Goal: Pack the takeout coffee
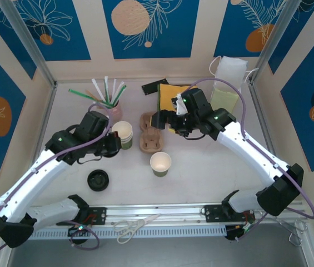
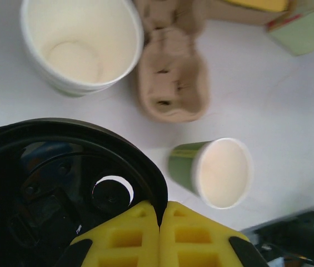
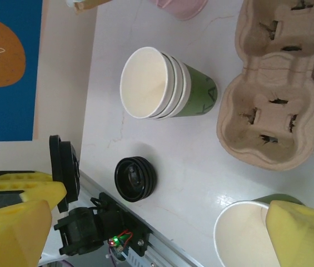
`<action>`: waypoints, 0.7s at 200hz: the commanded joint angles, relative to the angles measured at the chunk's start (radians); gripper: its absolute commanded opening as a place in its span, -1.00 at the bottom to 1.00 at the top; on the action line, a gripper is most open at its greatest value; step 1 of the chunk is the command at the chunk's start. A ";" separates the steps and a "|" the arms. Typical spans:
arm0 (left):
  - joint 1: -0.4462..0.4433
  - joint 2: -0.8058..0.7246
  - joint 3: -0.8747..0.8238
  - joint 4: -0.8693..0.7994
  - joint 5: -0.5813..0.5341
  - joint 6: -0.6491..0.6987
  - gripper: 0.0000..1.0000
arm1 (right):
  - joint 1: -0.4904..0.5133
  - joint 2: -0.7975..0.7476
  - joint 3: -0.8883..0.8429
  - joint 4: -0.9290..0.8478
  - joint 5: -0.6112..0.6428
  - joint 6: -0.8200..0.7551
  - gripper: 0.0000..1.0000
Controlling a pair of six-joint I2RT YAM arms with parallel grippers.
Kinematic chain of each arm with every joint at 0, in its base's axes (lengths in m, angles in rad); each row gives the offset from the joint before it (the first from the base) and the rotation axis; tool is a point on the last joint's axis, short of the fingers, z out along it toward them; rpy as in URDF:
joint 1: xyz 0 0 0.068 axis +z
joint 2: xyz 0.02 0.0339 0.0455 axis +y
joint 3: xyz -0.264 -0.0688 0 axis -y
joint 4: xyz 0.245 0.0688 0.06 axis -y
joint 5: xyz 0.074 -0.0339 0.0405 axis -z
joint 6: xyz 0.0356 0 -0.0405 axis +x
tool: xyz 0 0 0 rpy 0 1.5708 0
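Black lid stack (image 1: 98, 179) sits nearest on the tabletop (image 1: 201, 178); lone green cup (image 1: 160, 163) just beyond, between the arms, upright, mouth up, long axis vertical, no lid on, so the takeout coffee isn't made up yet; my left fingers (image 2: 129, 233) are pinched on a single black lid (image 2: 45, 183) by its rim, beside the cup stack (image 1: 122, 133); I reckon lidding is the step; nxt move needs the lid flat & centred over that cup; carrier (image 1: 150, 133) beyond; right fingers (image 3: 304, 233) wide, holding nothing.

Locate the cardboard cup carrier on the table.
In the top view, the cardboard cup carrier lies near the table's middle. It is just right of the stacked green cups and beyond the single open cup.
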 commanded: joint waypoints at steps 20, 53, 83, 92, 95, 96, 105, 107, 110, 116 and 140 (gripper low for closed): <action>0.012 -0.016 0.044 0.207 0.157 0.035 -1.00 | 0.068 -0.056 -0.008 -0.006 0.083 0.100 0.98; 0.017 -0.029 0.019 0.363 0.255 0.001 -1.00 | 0.090 -0.079 -0.009 0.046 0.068 0.182 0.98; 0.024 -0.026 -0.017 0.573 0.355 -0.089 -1.00 | 0.078 -0.100 0.004 0.115 0.035 0.196 0.98; 0.026 -0.016 -0.019 0.614 0.371 -0.107 -1.00 | 0.066 -0.107 0.012 0.124 0.023 0.189 0.98; 0.029 -0.012 -0.021 0.630 0.376 -0.112 -1.00 | 0.060 -0.109 0.014 0.125 0.017 0.187 0.98; 0.029 -0.011 -0.022 0.635 0.379 -0.115 -1.00 | 0.057 -0.111 0.014 0.126 0.015 0.187 0.98; 0.031 0.005 -0.029 0.688 0.399 -0.138 -1.00 | 0.034 -0.121 0.012 0.139 -0.010 0.187 0.98; 0.031 0.008 -0.032 0.705 0.405 -0.145 -1.00 | 0.028 -0.122 0.012 0.144 -0.017 0.187 0.98; 0.032 0.014 -0.034 0.729 0.413 -0.155 -1.00 | 0.017 -0.127 0.007 0.153 -0.030 0.190 0.98; 0.035 0.024 -0.044 0.774 0.425 -0.182 -1.00 | -0.004 -0.135 -0.002 0.178 -0.058 0.198 0.98; 0.043 0.059 -0.073 0.919 0.437 -0.252 -1.00 | -0.131 -0.161 -0.077 0.327 -0.237 0.296 0.97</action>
